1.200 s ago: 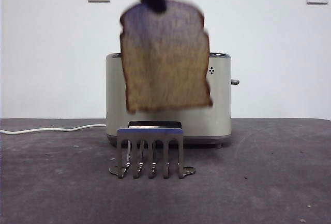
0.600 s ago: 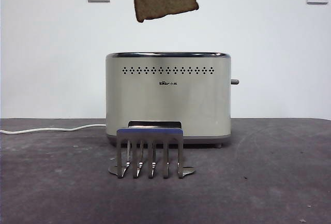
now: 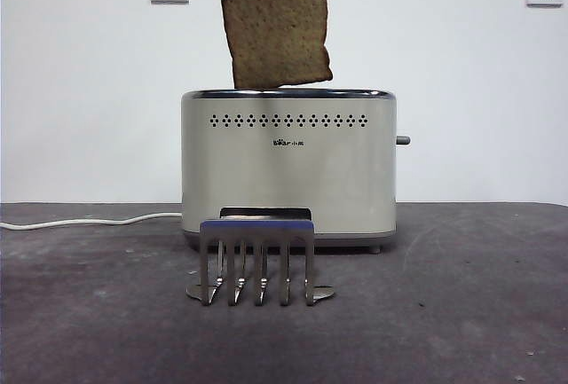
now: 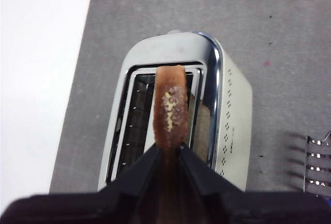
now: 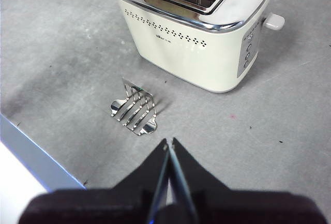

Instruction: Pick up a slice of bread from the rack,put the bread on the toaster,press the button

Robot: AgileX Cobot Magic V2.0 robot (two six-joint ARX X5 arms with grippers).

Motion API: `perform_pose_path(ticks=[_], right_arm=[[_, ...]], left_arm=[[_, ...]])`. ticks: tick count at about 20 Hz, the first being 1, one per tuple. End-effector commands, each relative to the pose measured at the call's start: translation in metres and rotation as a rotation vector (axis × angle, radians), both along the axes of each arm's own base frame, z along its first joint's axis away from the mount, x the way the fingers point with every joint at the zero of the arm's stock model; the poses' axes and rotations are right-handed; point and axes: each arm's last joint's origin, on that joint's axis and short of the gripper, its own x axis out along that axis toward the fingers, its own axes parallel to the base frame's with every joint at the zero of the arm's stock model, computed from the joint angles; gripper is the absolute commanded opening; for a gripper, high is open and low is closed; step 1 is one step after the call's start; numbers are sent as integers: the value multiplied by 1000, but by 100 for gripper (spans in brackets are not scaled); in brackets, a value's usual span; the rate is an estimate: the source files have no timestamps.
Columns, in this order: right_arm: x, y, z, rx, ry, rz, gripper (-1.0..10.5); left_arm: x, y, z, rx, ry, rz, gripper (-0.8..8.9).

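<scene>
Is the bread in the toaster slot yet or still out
Still out. The slice of bread hangs upright from the left tool, its lower edge just above the toaster rim.

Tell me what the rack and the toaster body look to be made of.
The rack: polished metal, probably steel; its prongs gleam and reflect. The toaster: cream-white shell with a satin sheen, painted metal or plastic, which one is unclear; its top rim is mirror-bright chrome, reflecting the slice of bread held by the left pincer.
</scene>
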Motion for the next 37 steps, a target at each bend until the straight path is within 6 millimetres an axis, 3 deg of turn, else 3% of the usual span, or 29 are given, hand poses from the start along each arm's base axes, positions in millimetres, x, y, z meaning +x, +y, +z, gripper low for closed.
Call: perform_pose_path(ticks=[1, 10, 14, 16, 19, 26, 29, 32, 37], right_arm=[[0, 0, 0, -3, -7, 8, -12], [6, 1, -2, -7, 18, 8, -12], [17, 3, -6, -12, 48, 8, -12], [25, 4, -9, -13, 59, 8, -12], [44, 7, -12, -11, 51, 7, -12], [91, 14, -14, 56, -45, -34, -12], [113, 17, -15, 93, -93, -55, -12], [136, 21, -21, 122, -127, -68, -12], [192, 17, -53, 224, -89, -145, -13]], left_arm=[[8, -2, -8, 13, 15, -34, -9], [35, -4, -37, 42, 92, -41, -9], [57, -6, -56, 47, 111, -12, -8], [65, -10, -68, 51, 131, -3, 18], [70, -13, -74, 39, 143, 12, 250], [73, -13, -70, -36, 148, 80, 259], [68, -11, -59, -80, 138, 105, 260], [55, -3, -34, -180, 114, 157, 261], [8, 24, 23, -414, 147, 284, 260]])
